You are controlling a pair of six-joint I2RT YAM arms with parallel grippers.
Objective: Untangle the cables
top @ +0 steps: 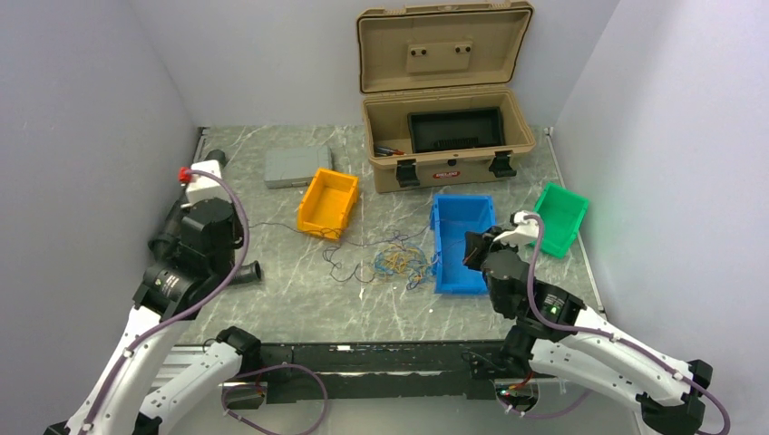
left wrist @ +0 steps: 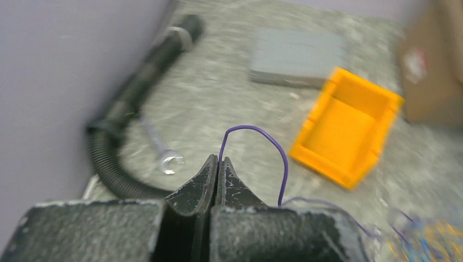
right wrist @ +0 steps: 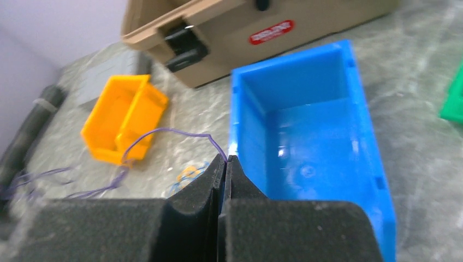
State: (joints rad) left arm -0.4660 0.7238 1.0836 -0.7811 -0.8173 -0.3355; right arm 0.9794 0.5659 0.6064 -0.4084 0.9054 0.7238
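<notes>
Two hands sit at opposite sides: the left hand [left wrist: 218, 164] and the right hand [right wrist: 225, 164] each pinch tight on a purple wire [left wrist: 284, 158], likely to draw it clear of the cables [top: 399, 261], heaped on the worktop [top: 290, 290] between the orange bin [top: 328, 201] and the blue bin [top: 462, 243].

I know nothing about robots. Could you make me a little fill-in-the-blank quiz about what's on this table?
1. The left claw is shut on a thin ___ wire.
2. The tan case at the back has its lid ___.
3. The blue bin has ___ inside it.

Missing words: purple; open; nothing.
</notes>
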